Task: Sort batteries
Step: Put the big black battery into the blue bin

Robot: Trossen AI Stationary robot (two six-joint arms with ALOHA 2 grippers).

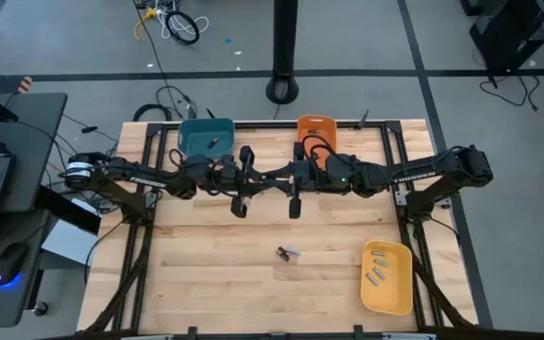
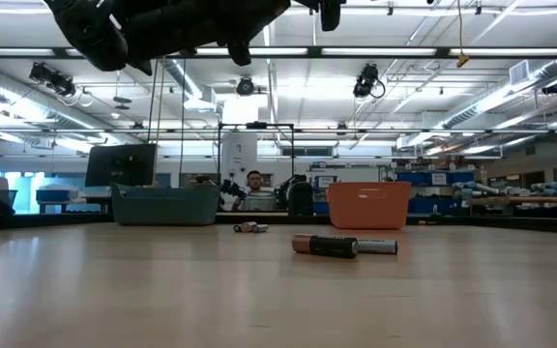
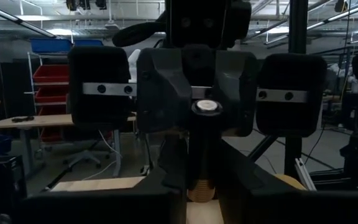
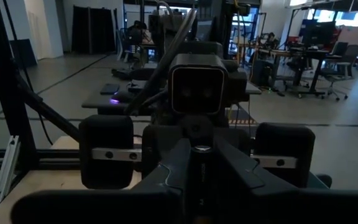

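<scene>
Left gripper [image 1: 243,181] and right gripper [image 1: 296,187]: facing mid-table, grip unclear | batteries [image 1: 288,252]: table centre | bins: teal [image 1: 206,137], orange [image 1: 316,130] far; yellow [image 1: 387,276] near right

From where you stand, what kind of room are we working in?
Probably a robotics lab or open workshop: rows of ceiling strip lights, a monitor and desks behind the wooden table, red storage shelving, cables on the concrete floor.

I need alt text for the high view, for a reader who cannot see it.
Two dark arms meet above a wooden table, left claw beside right claw. Loose batteries lie mid-table; a yellow bin holds several, teal bin and orange bin stand behind.
</scene>
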